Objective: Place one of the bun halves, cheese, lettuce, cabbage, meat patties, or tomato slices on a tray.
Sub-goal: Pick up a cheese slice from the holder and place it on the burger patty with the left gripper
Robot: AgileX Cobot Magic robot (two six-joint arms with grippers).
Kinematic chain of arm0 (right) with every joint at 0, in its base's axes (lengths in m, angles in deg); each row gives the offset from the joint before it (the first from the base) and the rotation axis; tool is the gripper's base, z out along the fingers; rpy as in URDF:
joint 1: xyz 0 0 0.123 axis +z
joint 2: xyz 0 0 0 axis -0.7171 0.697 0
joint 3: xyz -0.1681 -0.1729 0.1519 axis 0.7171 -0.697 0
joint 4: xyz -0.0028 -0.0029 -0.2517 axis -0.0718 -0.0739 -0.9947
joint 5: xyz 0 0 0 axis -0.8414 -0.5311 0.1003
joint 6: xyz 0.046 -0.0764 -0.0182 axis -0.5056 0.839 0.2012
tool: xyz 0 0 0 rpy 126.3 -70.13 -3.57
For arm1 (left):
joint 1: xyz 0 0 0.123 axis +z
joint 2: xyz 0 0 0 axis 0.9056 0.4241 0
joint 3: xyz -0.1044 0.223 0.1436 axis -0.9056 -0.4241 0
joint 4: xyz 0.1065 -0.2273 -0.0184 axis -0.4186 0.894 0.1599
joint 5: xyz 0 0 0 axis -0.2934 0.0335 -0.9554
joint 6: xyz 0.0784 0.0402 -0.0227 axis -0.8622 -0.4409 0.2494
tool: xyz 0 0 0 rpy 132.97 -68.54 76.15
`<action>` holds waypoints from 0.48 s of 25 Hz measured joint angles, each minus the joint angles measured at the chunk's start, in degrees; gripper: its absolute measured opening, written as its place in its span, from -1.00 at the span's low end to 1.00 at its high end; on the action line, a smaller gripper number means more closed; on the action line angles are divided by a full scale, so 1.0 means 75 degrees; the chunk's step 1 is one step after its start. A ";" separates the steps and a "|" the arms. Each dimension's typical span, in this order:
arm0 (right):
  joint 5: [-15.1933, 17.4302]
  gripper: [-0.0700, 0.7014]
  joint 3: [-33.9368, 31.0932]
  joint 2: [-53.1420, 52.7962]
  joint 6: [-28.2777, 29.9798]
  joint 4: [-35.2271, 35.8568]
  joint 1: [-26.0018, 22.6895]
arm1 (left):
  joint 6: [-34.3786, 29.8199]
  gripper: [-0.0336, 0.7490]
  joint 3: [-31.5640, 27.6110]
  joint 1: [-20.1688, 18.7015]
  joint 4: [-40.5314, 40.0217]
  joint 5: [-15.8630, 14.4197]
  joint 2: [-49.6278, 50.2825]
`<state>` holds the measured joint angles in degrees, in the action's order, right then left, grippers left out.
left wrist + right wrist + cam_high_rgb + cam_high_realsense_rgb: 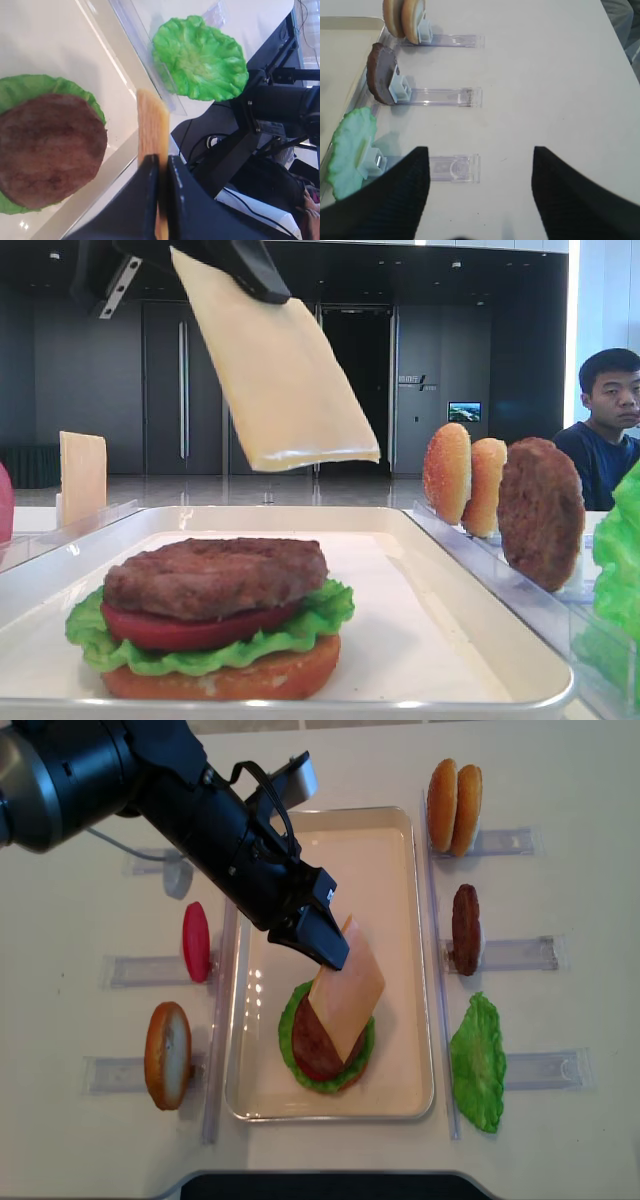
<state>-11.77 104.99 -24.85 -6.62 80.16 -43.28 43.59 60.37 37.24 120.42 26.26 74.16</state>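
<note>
Cheese (348, 988) hangs in the air from the left pincer (328, 948), whose jaws are pinched tight on the slice's upper edge. The slice dangles at a slant over the tray (400, 850), above a half-built burger and not touching it.

Judging by that, the step in hand is carrying the cheese to the stack. The next move calls for lowering the slice until it lies flat on the patty (215, 575), squarely centred, and only then letting go; the slice looks floppy and may fold or slide if dropped from height.

Nearest in the low view, the tray holds the stack alone: a bun half (225, 677) at the bottom, then lettuce (215, 645), a tomato slice (190, 625), and the patty on top. The rest of the tray floor is bare.

Beyond the tray's right rim, clear racks on the worktop (560, 780) hold a spare lettuce leaf (478, 1063), one upright patty (466, 928), and farthest, two buns (454, 792) side by side. On the left stand a bun (167, 1054) and a tomato slice (196, 940).

The right pincer (480, 190) hovers wide and empty over the worktop by the racks, holding nothing.
</note>
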 joint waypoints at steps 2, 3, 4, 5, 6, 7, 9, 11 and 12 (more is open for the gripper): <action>0.0000 0.36 0.0000 0.0000 0.0000 0.0000 0.0000 | -0.0061 -0.86 0.0000 0.0000 0.0019 -0.0055 0.0083; 0.0000 0.36 0.0000 0.0000 0.0000 0.0000 0.0000 | -0.0124 -0.86 0.0000 0.0000 0.0025 -0.0077 0.0125; 0.0000 0.36 0.0000 0.0000 0.0000 0.0000 0.0000 | -0.0163 -0.86 0.0000 0.0000 0.0025 -0.0098 0.0170; 0.0000 0.36 0.0000 0.0000 0.0000 0.0000 0.0000 | -0.0198 -0.86 0.0000 0.0000 0.0025 -0.0108 0.0205; 0.0000 0.36 0.0000 0.0000 0.0000 0.0000 0.0000 | -0.0205 -0.86 0.0000 0.0000 0.0025 -0.0129 0.0244; 0.0000 0.36 0.0000 0.0000 0.0000 0.0000 0.0000 | -0.0215 -0.86 0.0000 0.0000 0.0010 -0.0144 0.0264; 0.0000 0.36 0.0000 0.0000 0.0000 0.0000 0.0000 | -0.0223 -0.86 0.0000 0.0000 -0.0048 -0.0178 0.0301; 0.0000 0.36 0.0000 0.0000 0.0000 0.0000 0.0000 | -0.0223 -0.86 0.0000 -0.0014 -0.0109 -0.0213 0.0356; 0.0000 0.36 0.0000 0.0000 0.0000 0.0000 0.0000 | -0.0224 -0.86 0.0000 -0.0014 -0.0174 -0.0213 0.0392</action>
<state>-11.77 104.99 -24.85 -6.62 80.16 -43.28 41.91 60.37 37.13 119.12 24.66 77.10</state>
